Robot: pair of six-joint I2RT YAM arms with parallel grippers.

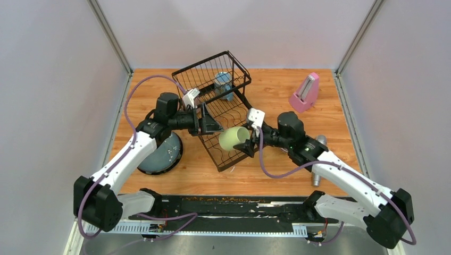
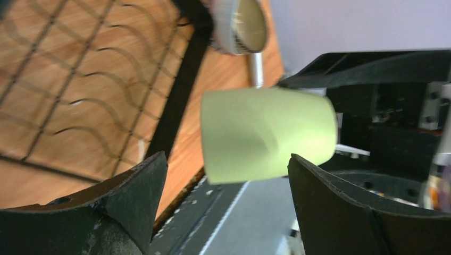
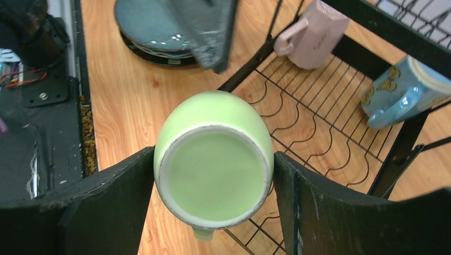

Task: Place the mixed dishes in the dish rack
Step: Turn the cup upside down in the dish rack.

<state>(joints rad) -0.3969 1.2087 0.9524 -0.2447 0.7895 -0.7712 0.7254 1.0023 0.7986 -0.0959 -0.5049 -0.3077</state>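
Clamped between the fingers of the right gripper (image 3: 213, 159), tipped sideways over the near end of the dish rack (image 1: 210, 66): pale-green mug (image 1: 234, 138), handle mostly out of sight. Spread wide and empty beside the rack: left gripper (image 2: 226, 159). Half hidden behind the right arm: microphone (image 1: 317, 159). Underneath, orange wooden table (image 1: 276, 90); around, pale walls.

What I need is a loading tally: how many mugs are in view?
3. A pale-green mug in the right pincer above the dish rack's tray; blue mug and pink mug at its basket end. Others may be hidden.
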